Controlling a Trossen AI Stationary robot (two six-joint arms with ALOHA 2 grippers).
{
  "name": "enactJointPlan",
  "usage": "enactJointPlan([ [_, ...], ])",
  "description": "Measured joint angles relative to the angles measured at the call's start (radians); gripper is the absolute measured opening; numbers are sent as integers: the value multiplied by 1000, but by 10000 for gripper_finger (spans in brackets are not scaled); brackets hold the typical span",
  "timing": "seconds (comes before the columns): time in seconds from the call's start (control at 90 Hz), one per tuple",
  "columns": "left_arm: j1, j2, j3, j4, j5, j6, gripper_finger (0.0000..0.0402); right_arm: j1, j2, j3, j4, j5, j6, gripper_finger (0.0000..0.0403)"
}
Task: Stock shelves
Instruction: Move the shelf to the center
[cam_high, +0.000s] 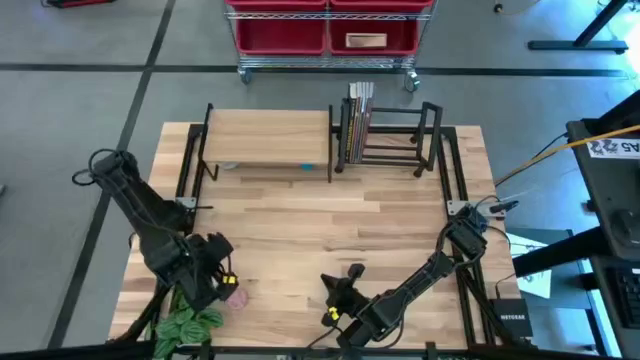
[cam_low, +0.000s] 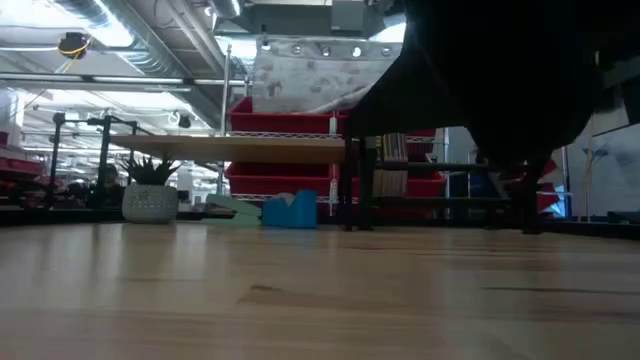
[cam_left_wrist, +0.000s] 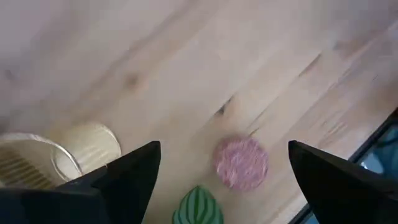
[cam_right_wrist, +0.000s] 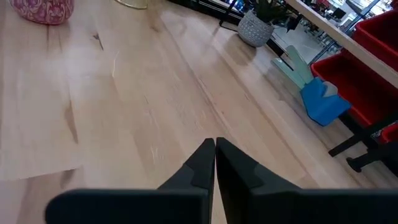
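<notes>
Nearby, pink pot (cam_left_wrist: 241, 163), blue object (cam_right_wrist: 324, 99) under shelf (cam_high: 268, 138)

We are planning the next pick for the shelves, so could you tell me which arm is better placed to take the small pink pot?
The left. Its open gripper hovers right over the pink pot at the table's front left, fingers either side. The right gripper is shut, empty, at front centre, pointing toward the wood-topped shelf.

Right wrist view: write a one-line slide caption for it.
Right tool, shut and empty, above the bare table, facing a blue item under the wood-topped shelf.
</notes>
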Motion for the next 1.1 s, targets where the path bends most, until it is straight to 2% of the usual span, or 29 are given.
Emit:
enactJointPlan([
  [0.156,79,0,66,-170,-40,61,338,0,0,0,8,0,0,0],
  [0.278,204,0,77,-250,-59,191,338,0,0,0,20,0,0,0],
  [0.567,576,0,77,-165,-109,670,338,0,0,0,22,-11,-1,0],
  [0.656,657,0,76,-143,-147,827,338,0,0,0,23,-28,1,0],
  [0.811,713,0,74,-131,-275,1081,338,0,0,0,23,-54,8,0],
  [0.967,707,0,9,-22,-395,1328,338,-1,0,0,23,-54,9,0],
  [1.1,705,0,-94,100,-439,1389,338,-5,0,0,26,-70,11,0],
])
